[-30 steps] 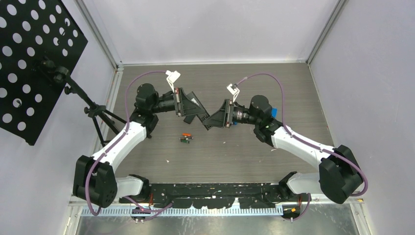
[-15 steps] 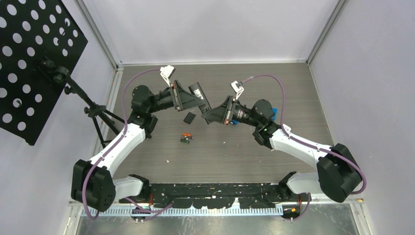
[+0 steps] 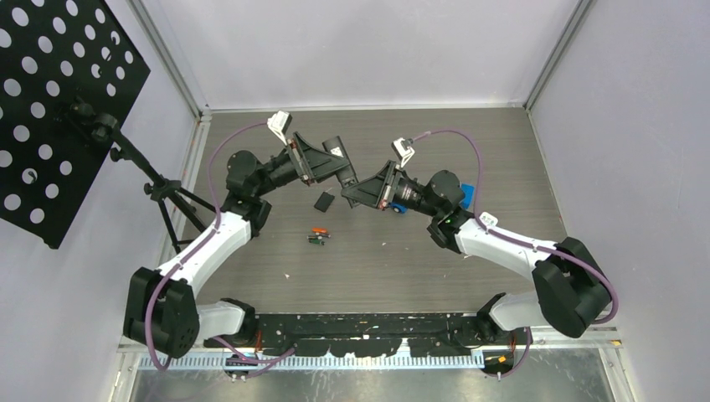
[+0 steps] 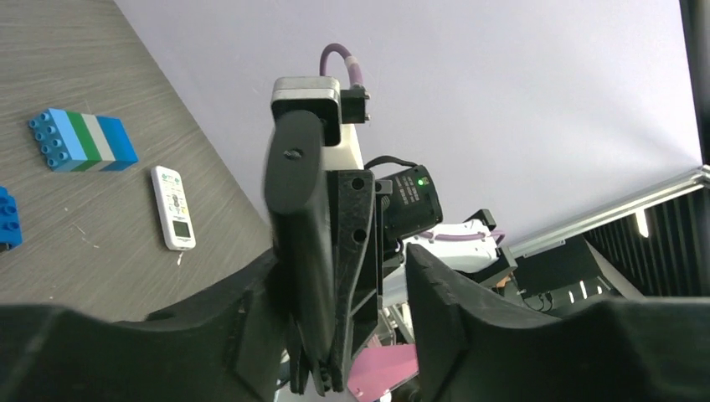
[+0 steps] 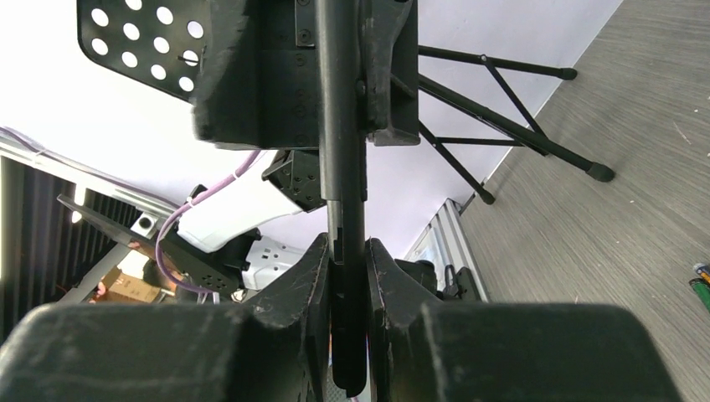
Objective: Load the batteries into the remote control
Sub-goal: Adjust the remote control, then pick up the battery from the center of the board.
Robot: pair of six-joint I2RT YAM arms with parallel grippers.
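Note:
The black remote control hangs in the air between my two grippers at the back middle of the table. My right gripper is shut on its lower end, and the right wrist view shows it edge-on, pinched between both pads. My left gripper stands open around the upper part of the remote control; one finger lies against it and the other finger stands apart. The batteries, one orange-red and the others dark green, lie on the table below, and also show at the right wrist view's edge as batteries.
A small black flat piece lies on the table under the grippers. A music stand tripod with a perforated black board is at the left. A white remote, striped bricks and a blue block lie at the right.
My left gripper opened off the remote while my right gripper closed on it. Both grippers rose and moved toward the back, uncovering the small black piece on the table.

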